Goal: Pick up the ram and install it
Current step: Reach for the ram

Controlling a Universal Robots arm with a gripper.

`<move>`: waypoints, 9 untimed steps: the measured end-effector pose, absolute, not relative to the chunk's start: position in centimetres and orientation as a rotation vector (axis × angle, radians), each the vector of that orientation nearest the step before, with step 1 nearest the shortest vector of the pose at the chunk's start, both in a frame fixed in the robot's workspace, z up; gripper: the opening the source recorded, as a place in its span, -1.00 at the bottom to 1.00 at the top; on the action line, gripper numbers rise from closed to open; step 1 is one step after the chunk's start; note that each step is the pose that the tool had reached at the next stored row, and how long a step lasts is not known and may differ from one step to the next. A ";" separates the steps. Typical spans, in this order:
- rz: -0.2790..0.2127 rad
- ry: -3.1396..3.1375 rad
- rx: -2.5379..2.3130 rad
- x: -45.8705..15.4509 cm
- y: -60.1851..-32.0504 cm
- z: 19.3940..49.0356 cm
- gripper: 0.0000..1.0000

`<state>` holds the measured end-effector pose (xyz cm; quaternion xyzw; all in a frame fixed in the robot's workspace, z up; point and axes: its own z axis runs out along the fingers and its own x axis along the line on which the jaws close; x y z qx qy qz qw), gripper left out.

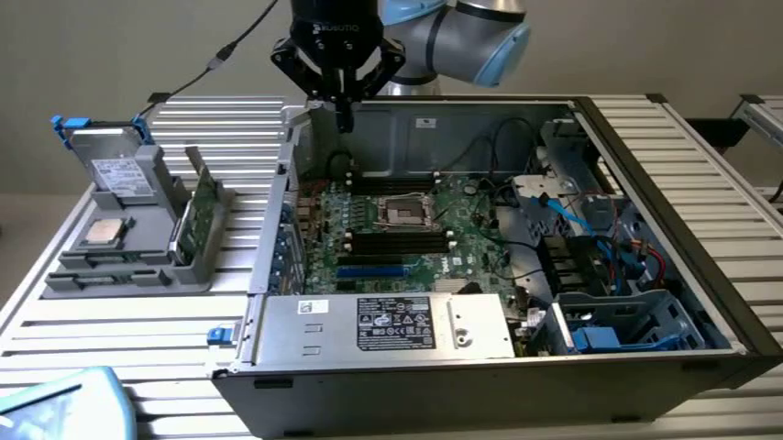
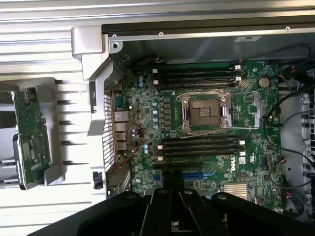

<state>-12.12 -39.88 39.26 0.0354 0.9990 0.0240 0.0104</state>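
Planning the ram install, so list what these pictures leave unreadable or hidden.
Wrist view: markings on the ram, too small to read.
Wrist view: part of the motherboard, covered by the claw.
Exterior view: text on the power supply label, too small.

Open computer case [image 1: 478,137], motherboard [image 1: 471,249], empty processor socket [image 1: 404,214], power supply [image 1: 391,323], grey holder [image 1: 123,268]

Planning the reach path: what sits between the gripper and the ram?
In the exterior view, the computer case's metal side wall stands between the gripper and the ram in its grey holder.
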 end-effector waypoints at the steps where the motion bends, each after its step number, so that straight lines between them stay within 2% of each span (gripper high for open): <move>1: 0.075 3.118 0.110 -12.1 -39.9 39.3 -0.79; 9: 0.075 3.118 0.110 -12.6 -39.6 39.3 -0.79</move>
